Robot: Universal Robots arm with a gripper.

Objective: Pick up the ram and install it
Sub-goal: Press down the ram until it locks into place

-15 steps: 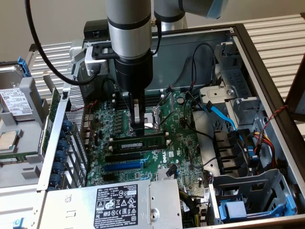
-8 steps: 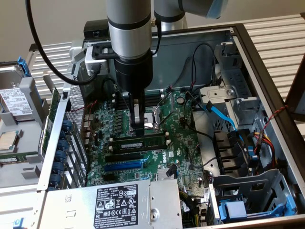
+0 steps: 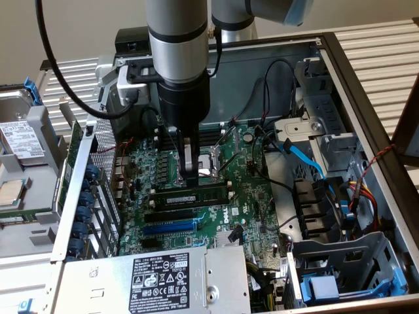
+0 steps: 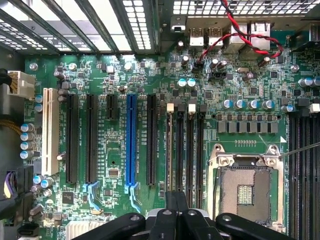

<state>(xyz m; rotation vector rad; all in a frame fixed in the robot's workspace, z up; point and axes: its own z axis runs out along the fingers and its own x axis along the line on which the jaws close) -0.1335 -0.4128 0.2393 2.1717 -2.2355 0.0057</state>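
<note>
Open computer case (image 3: 366,85) frames the green motherboard (image 3: 249,196). Hand (image 3: 189,176) stands over the ram (image 3: 193,195), fingers narrowed, touching its top edge, seated in a slot.

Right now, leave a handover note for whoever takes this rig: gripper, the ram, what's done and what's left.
Gripper: down over the motherboard, right above the middle of the ram; whether it grips cannot be told.
Ram: on edge along a memory slot next to the CPU socket, inside the open case.
Done: ram picked up and brought to the slot.
Left: full seating and latch closure cannot be confirmed; check them.
</note>
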